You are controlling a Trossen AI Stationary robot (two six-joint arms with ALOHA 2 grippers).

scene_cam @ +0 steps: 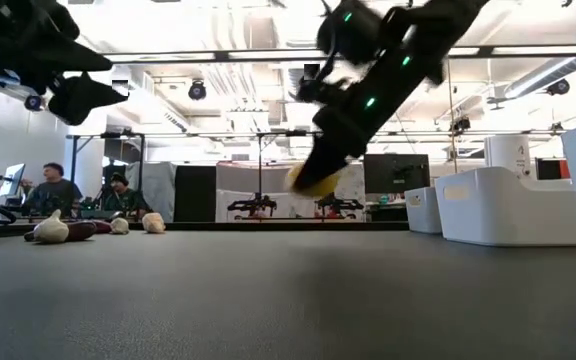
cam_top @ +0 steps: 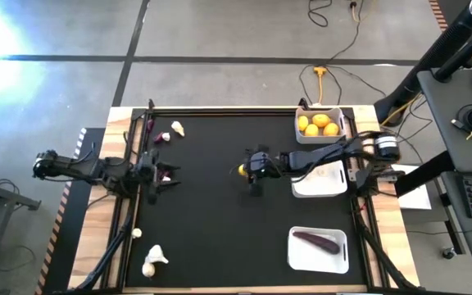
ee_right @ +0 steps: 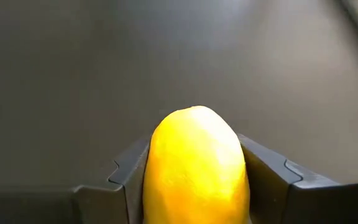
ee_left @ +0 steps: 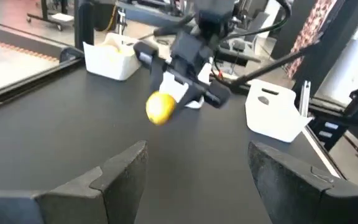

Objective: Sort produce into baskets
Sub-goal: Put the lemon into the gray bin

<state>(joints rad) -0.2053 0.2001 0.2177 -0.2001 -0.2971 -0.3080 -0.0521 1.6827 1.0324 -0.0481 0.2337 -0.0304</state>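
Observation:
My right gripper [cam_top: 246,170] hangs over the middle of the black mat, shut on a yellow lemon [ee_right: 194,165], which also shows in the low view [scene_cam: 312,180] and the left wrist view [ee_left: 160,108]. My left gripper [ee_left: 197,168] stands open with nothing between its fingers at the table's left side [cam_top: 167,174], facing the lemon. Three white baskets line the right side. The far one [cam_top: 344,123] holds several lemons, the middle one [cam_top: 322,187] lies partly under my right arm, and the near one [cam_top: 297,256] holds a purple eggplant [cam_top: 316,241]. My right gripper pinches the lemon by its two opposite sides [ee_right: 157,174] between its two fingers [ee_right: 129,171]. The fingers come from the table's right side, slanting down. The lemon juts out past the fingertips and hangs clear of the mat [scene_cam: 312,180].
Whitish bulbs lie at the far left [cam_top: 177,128] and the near left [cam_top: 154,257] [cam_top: 137,233]. A purple bit [cam_top: 164,137] lies by the far bulb. Bare mat [cam_top: 220,238] spreads between the arms. People sit in the room beyond the table [scene_cam: 53,185].

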